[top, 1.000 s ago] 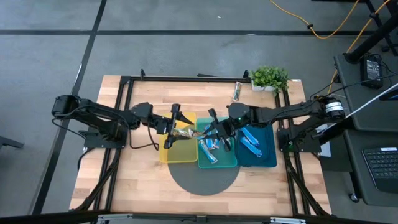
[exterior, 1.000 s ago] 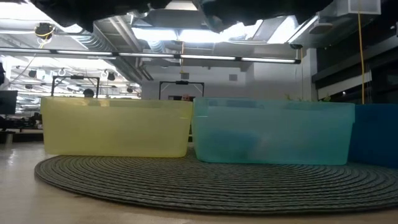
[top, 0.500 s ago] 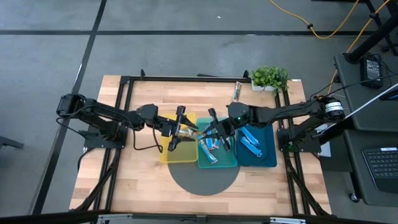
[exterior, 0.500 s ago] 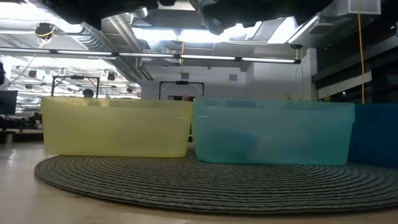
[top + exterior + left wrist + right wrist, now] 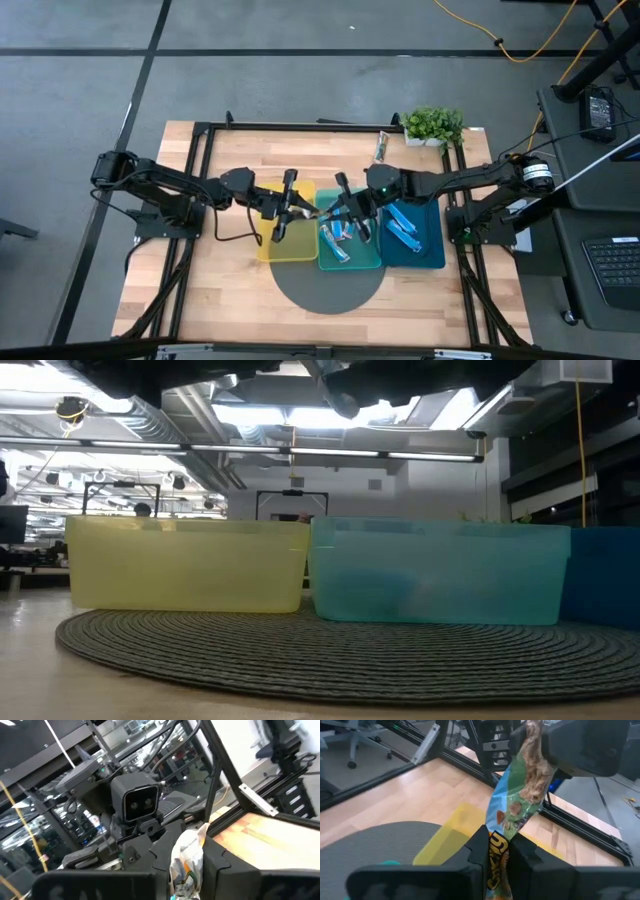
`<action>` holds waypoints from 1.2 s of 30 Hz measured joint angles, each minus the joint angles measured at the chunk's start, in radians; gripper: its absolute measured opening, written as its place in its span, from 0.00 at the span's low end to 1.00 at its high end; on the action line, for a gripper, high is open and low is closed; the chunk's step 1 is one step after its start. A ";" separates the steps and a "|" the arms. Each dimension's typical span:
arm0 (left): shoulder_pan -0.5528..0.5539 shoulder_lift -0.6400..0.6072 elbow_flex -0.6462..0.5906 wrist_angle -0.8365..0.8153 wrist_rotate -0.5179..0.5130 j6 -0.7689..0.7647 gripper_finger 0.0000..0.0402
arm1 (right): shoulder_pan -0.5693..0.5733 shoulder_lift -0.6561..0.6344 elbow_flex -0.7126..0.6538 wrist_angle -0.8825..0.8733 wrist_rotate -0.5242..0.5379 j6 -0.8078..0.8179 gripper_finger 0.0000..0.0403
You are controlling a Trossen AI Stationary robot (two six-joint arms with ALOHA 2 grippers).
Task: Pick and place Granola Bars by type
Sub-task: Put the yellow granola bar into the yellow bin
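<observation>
I am reaching both arms inward over the light wooden worktop (image 5: 230, 290), meeting above the seam between the flat yellow plastic tray (image 5: 272, 246) and the teal plastic tray (image 5: 362, 257). My right gripper (image 5: 498, 851) is pinching one end of a shiny tan-brown wrapped granola bar (image 5: 516, 807), jaws pressed together on the wrapper. My left gripper (image 5: 186, 851) is clamping the other crinkled end of the same bar, jaws nearly together on it. The bar is hanging in the air between us, over the inner edge of the yellow tray, touching neither tray.

Crowding me: the other arm's wrist camera block (image 5: 136, 800) is sitting just beyond the wrapper. Several blue-and-white wrapped bars (image 5: 338, 240) are lying in the teal tray below my right gripper, and bright blue wrapped bars (image 5: 404, 226) are lying in the dark blue plastic tray (image 5: 434, 256) at the right end of the row. One more wrapped bar (image 5: 382, 146) is lying alone near the far edge of the worktop, beside a small green potted plant (image 5: 433, 125) at the far right corner.

The three trays are resting partly on a round grey woven mat (image 5: 330, 665) by the near edge. A black metal frame (image 5: 205, 128) is running round the worktop. Grey floor (image 5: 80, 70), a yellow cable (image 5: 520, 45), and ceiling strip lights (image 5: 330, 452) are surrounding it all.
</observation>
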 joint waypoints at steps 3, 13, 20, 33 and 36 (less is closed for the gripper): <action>0.000 0.000 0.000 -0.010 -0.017 0.007 0.10 | 0.000 0.000 -0.001 -0.004 0.039 -0.001 0.16; 0.000 -0.001 0.000 -0.013 -0.032 0.008 0.09 | 0.000 -0.047 -0.001 -0.049 0.206 -0.024 0.50; 0.000 -0.022 -0.001 -0.098 -0.161 0.036 0.09 | 0.000 -0.204 -0.001 -0.191 0.283 0.004 0.64; -0.069 -0.206 -0.001 -0.531 -0.326 -0.051 0.09 | 0.024 -0.377 -0.009 -0.621 0.515 0.238 0.65; -0.104 -0.240 -0.001 -0.656 -0.400 -0.108 0.08 | 0.038 -0.379 -0.044 -0.663 0.655 0.274 0.65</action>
